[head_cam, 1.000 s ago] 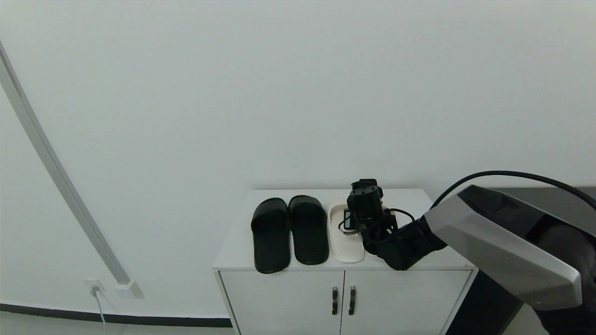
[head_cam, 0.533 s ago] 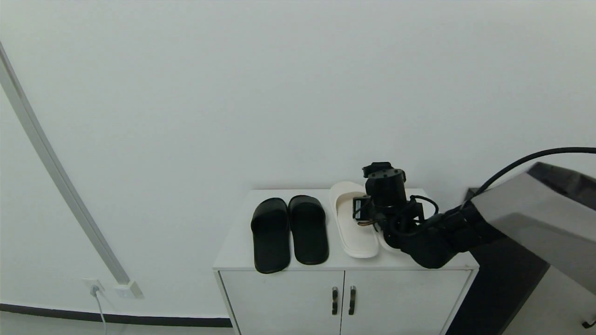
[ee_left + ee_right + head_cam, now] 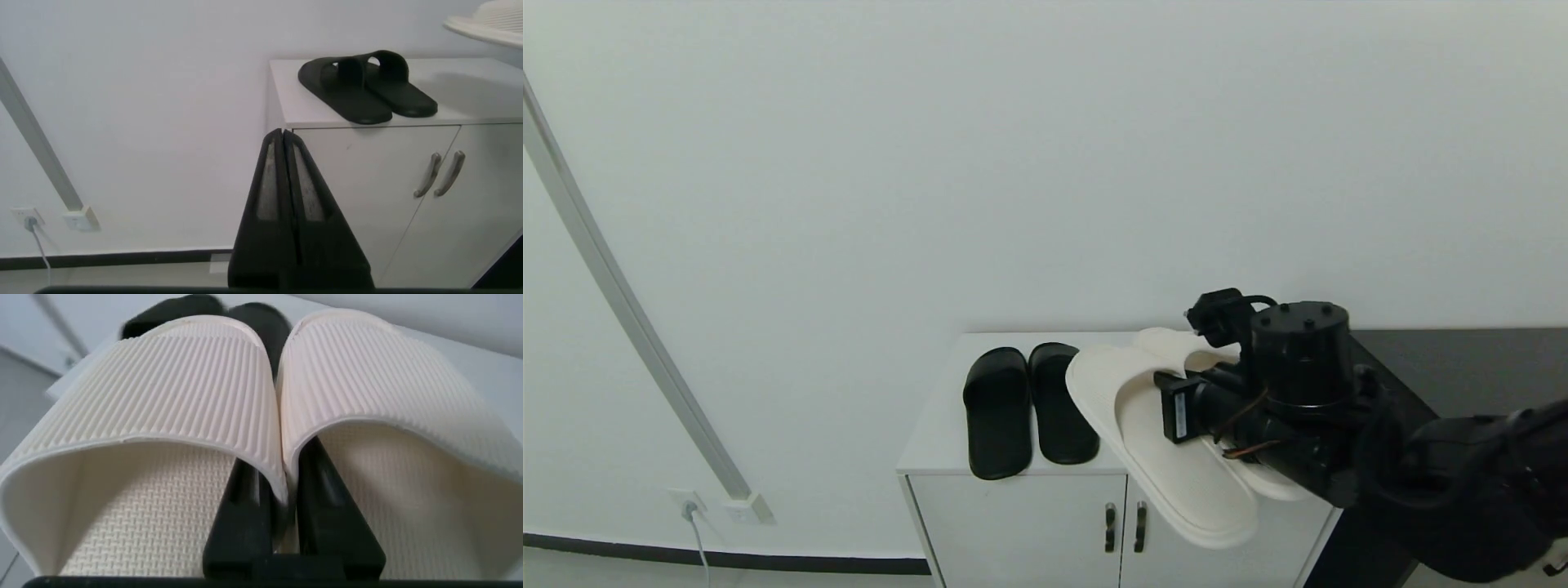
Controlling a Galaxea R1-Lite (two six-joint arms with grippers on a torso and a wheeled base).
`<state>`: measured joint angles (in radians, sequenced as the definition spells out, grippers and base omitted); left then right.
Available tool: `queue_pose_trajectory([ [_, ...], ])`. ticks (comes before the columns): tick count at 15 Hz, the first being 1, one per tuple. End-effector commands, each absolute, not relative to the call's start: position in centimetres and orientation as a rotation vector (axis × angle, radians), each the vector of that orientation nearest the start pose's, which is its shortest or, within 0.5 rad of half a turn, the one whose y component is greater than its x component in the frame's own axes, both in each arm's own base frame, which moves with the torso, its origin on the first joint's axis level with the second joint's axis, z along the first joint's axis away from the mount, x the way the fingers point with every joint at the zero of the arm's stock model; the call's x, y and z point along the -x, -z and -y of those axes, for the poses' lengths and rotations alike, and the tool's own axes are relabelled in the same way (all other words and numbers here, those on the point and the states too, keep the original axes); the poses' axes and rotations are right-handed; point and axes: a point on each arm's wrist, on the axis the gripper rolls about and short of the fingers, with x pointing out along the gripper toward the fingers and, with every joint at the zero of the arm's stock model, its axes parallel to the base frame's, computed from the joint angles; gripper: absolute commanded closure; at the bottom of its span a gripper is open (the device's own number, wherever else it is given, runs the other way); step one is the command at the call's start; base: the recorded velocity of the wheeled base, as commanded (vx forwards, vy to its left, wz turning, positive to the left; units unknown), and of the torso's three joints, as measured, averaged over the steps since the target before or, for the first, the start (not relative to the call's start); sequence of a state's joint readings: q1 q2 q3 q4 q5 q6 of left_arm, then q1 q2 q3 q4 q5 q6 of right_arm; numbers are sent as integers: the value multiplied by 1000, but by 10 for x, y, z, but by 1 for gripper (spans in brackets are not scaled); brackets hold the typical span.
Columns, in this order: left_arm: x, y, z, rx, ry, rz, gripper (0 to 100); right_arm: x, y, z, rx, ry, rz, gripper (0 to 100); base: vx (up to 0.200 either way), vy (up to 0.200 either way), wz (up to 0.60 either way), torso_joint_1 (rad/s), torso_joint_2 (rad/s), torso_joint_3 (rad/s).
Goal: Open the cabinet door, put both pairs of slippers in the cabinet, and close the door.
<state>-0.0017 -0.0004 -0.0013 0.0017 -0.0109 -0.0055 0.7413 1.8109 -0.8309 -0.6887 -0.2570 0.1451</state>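
A white cabinet [image 3: 939,445] stands against a plain white wall [image 3: 1045,163], with both doors [image 3: 1021,531] shut. The black slippers [image 3: 1029,408] lie side by side on the left of its top. The right gripper [image 3: 282,490] pinches the adjoining straps of the white slippers [image 3: 1168,457], which hang tilted above the cabinet's right front edge. The left gripper [image 3: 284,188] is empty, fingers pressed together, on the cabinet's near side and apart from it.
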Motion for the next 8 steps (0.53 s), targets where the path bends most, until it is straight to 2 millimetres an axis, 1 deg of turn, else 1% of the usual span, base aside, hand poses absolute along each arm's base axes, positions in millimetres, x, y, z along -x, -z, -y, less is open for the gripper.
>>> queue_pose_trajectory([
  [1,23,-76,0,6,12,0,100,-214,-179,-197,10,-559,-244,100,0,0,0,0,0,0],
  [2,23,-76,0,5,12,0,100,-206,-181,-194,18,-611,-239,100,0,0,0,0,0,0],
  [4,23,-76,0,6,12,0,100,-201,-183,-191,38,-643,-231,100,0,0,0,0,0,0],
  [6,23,-76,0,6,12,0,100,-199,-179,-192,43,-690,-247,100,0,0,0,0,0,0],
  [8,23,-76,0,6,12,0,100,-199,-172,-191,108,-696,-250,100,0,0,0,0,0,0],
])
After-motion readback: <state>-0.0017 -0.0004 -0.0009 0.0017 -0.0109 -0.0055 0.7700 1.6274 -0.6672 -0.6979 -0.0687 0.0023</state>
